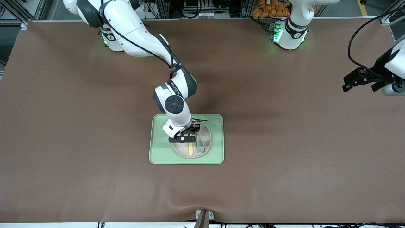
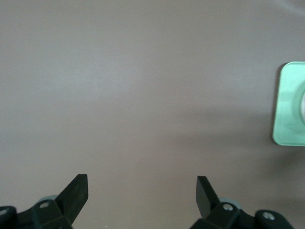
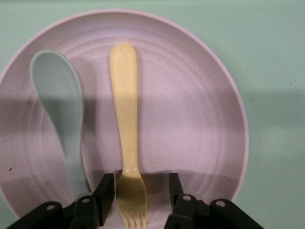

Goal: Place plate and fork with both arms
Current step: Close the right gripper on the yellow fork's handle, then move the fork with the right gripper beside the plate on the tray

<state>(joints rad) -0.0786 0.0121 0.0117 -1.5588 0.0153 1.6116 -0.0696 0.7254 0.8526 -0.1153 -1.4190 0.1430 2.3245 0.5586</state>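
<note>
A: Where do the task's things lie?

B: The plate (image 1: 193, 144) rests on the pale green tray (image 1: 158, 152) at mid-table. The fork (image 3: 126, 129) lies flat in the plate, beside a grey-green spoon (image 3: 59, 114).

A: And your jaws?

B: My right gripper (image 3: 138, 193) hangs low over the plate, jaws parted narrowly, straddling the fork's neck just above the tines, not closed on it. My left gripper (image 2: 143, 191) waits with jaws wide over bare brown table (image 2: 143, 86) toward the left arm's end.

A: How should the fork handle?

B: I judge it light, stiff, smooth plastic, likely slippery. The narrow neck suits a pinch. The plate looks rigid, matte and speckled, with concentric ridges and a shallow rim to grip.
</note>
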